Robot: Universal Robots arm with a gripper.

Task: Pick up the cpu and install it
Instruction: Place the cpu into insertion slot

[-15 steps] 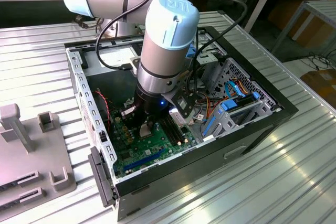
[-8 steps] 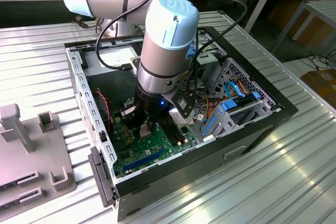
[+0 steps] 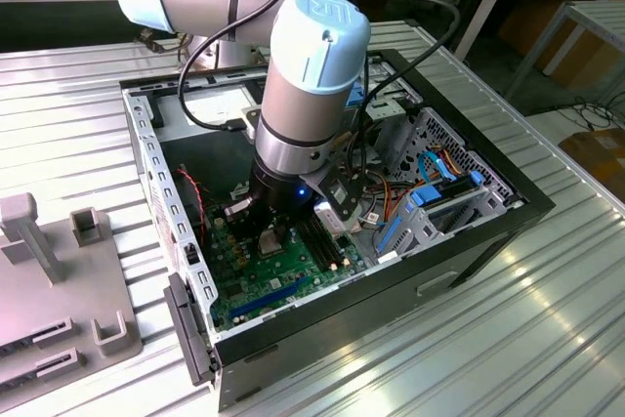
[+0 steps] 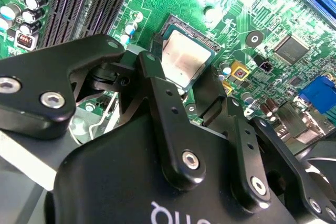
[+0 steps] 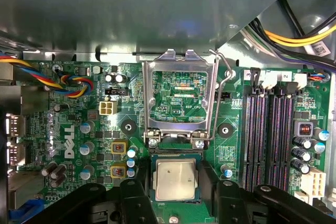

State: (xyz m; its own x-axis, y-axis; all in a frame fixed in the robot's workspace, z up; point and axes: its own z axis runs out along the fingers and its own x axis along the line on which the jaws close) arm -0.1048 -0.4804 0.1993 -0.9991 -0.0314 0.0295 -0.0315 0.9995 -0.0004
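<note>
Rel. to the cpu (image 5: 176,179): the gripper (image 4: 181,77) has its fingers (image 4: 157,87) clamped on two opposite sides, so no room there, and the raised load plate (image 5: 181,95) stands just past a third side, blocking a low pass. Small caps (image 5: 131,156) crowd just beside one finger, mem slots (image 5: 268,135) lie near the other w/ bare board (image 5: 233,150) btwn. Farther out the drive cage (image 3: 439,207), cable bundle (image 5: 299,38) and case wall (image 3: 146,153) hem things in; only the case's open top is free, w/ the arm (image 3: 308,85) in it.

cpu (image 5: 176,180): dull silver metal top. claw (image 5: 176,191): matt black. motherboard (image 5: 233,111): glossy green.
</note>
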